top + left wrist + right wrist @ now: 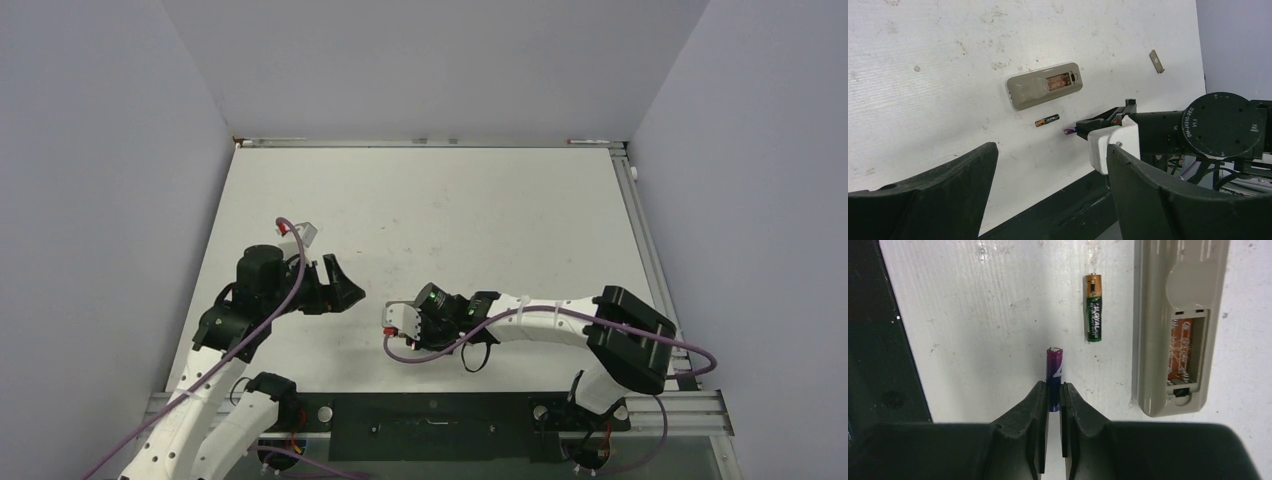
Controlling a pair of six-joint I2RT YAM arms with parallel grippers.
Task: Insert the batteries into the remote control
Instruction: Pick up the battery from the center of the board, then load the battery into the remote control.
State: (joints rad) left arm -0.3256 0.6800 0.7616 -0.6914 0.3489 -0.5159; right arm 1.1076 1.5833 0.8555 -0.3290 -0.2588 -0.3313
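Observation:
The remote control [1168,315] lies back up on the white table, its battery recess [1188,347] open and empty; it also shows in the left wrist view [1044,86]. One battery [1093,307], dark with an orange-gold end, lies loose beside the remote, also seen in the left wrist view [1047,120]. My right gripper [1054,390] is shut on the other battery [1055,365], a purple one that sticks out past the fingertips, low over the table [1069,131]. My left gripper [1050,150] is open and empty, apart from both. In the top view the arms hide the remote.
The small flat grey cover piece [1157,61] lies alone beyond the remote. The table's dark front rail [878,365] runs close beside the held battery. Grey walls enclose the table [450,220] on three sides.

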